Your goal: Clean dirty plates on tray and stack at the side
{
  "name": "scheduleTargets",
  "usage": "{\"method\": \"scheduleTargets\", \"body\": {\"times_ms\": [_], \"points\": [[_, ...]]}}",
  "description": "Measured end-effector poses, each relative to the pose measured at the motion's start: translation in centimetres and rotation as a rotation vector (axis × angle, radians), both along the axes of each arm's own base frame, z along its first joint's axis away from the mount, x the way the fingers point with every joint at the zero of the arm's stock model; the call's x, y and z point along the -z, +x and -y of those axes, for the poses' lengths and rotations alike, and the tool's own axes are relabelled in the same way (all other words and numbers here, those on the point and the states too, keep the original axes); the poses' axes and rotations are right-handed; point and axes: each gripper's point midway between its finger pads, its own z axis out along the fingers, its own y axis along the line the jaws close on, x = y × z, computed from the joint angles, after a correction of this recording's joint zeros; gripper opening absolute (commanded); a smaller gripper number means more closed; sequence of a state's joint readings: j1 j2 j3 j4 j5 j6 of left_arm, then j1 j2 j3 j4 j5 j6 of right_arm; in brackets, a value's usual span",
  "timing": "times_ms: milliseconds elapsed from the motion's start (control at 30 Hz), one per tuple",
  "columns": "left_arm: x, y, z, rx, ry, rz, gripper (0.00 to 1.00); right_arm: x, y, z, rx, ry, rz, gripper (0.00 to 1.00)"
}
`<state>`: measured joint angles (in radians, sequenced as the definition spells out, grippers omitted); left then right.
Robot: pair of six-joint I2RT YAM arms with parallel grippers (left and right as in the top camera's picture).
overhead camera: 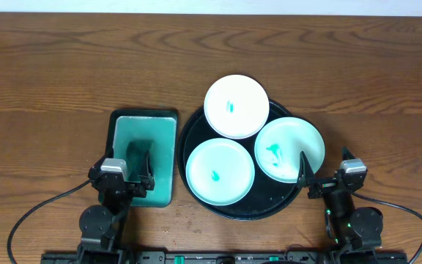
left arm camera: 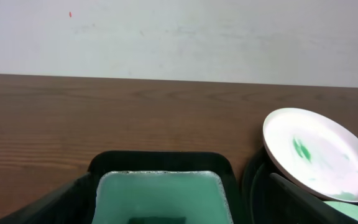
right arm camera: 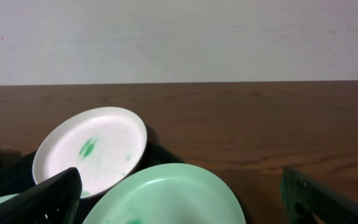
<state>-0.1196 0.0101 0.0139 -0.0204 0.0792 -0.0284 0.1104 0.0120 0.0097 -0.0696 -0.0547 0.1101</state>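
Seen from the black tray (overhead camera: 269, 203), three plates (overhead camera: 236, 106) fill it, and the twelve o'clock one overhangs the rim. The sponge tray (overhead camera: 143, 158) walls off nine o'clock. Bare worktop (overhead camera: 64, 73) runs from ten round to three.

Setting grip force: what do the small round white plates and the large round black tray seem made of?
Small round white plates: probably plastic or melamine; thin rims, smooth sheen. Large round black tray: likely plastic or lacquered; glossy, with bright glints. Neither is certain.

Black arms (overhead camera: 110, 196) — grey wrist caps (overhead camera: 113, 166), trailing cables (overhead camera: 39, 209)
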Motion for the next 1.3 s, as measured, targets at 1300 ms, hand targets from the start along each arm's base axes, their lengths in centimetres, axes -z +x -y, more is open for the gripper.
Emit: {"method": "scheduleTargets", "body": {"times_ms": [1300], "points": [[-11.3, -1.6, 4.6, 0.251, -0.092, -0.454, 0.86, -10.7, -1.8, -2.9, -0.179, -0.001, -0.227, 0.99]]}}
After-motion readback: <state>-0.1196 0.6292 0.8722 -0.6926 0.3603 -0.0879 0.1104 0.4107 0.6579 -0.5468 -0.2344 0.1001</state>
